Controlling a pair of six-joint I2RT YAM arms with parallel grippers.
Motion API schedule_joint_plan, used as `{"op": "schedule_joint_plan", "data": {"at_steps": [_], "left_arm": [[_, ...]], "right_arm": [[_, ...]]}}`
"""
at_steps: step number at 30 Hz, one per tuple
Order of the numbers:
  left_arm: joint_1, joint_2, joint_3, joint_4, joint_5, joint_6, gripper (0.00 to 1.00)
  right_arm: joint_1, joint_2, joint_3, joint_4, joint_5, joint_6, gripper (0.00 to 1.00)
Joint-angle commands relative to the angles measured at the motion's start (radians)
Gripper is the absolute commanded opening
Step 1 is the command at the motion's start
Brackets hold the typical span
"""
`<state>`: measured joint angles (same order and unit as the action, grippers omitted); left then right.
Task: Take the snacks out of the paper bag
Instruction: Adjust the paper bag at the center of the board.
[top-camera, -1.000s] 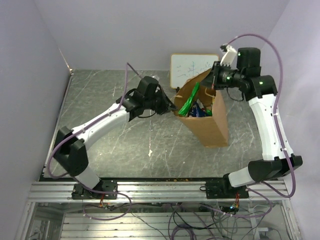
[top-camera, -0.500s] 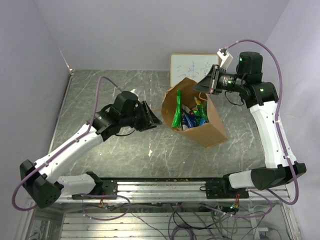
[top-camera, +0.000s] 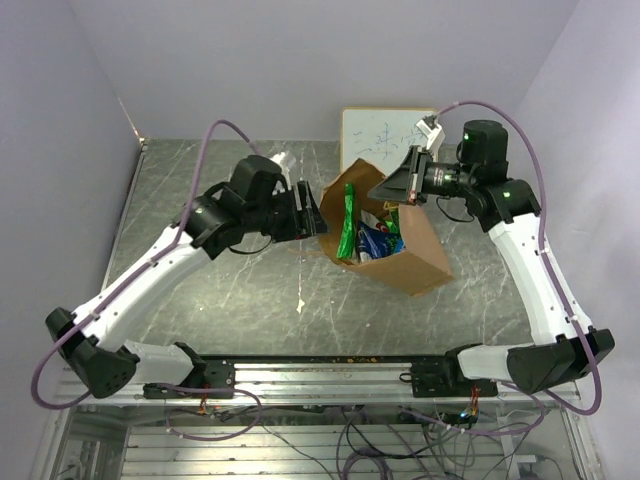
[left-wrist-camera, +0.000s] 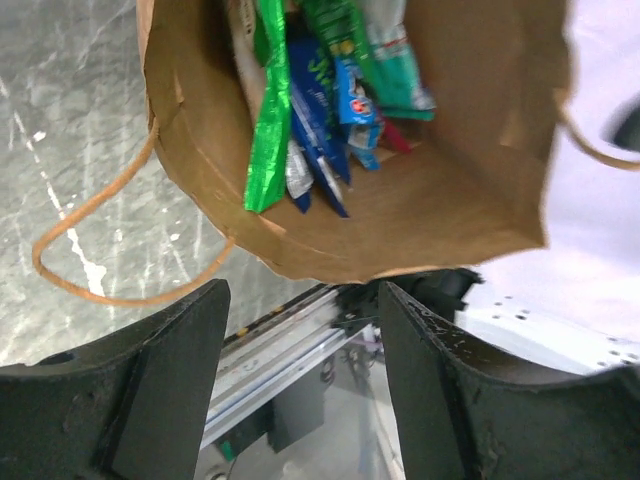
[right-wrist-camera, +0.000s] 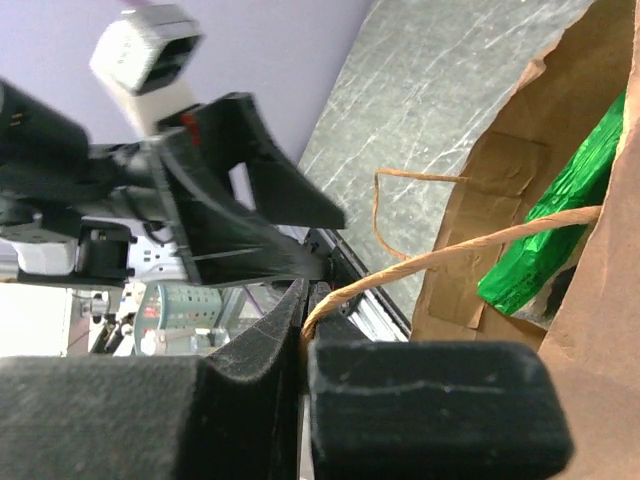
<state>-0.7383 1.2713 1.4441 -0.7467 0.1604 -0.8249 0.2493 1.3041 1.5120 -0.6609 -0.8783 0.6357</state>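
Bag's tipped further over in the last sec. The right pincer (top-camera: 388, 190), clamped shut on one twisted handle (right-wrist-camera: 450, 255), has hauled the rim leftwards. The paper bag (top-camera: 415, 255) now leans w/ its mouth facing the left arm rather than the ceiling. It sits around the middle of the bench (top-camera: 200, 180) from front to back, right of centre, just in front of the whiteboard (top-camera: 375, 135). The left pincer (top-camera: 312, 218) had backed off a bit towards the near edge; it's up at the mouth again, fingers spread wide, nothing in them. Snacks all inside: green packet (left-wrist-camera: 270, 110) nearest the rim, blue packs (left-wrist-camera: 318, 110) beside it, teal pack (left-wrist-camera: 398, 60) deeper. No packet out yet, but I'd say the opening's lined up for a first grab, prob. the green one.
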Motion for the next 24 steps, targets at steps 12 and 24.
{"op": "schedule_joint_plan", "data": {"at_steps": [12, 24], "left_arm": [[0.165, 0.129, 0.028, -0.162, -0.069, 0.188, 0.99], [0.152, 0.231, -0.087, -0.007, 0.262, 0.154, 0.80]], "right_arm": [[0.064, 0.038, 0.213, -0.280, 0.195, -0.179, 0.00], [0.065, 0.098, 0.319, -0.465, 0.286, -0.376, 0.00]]}}
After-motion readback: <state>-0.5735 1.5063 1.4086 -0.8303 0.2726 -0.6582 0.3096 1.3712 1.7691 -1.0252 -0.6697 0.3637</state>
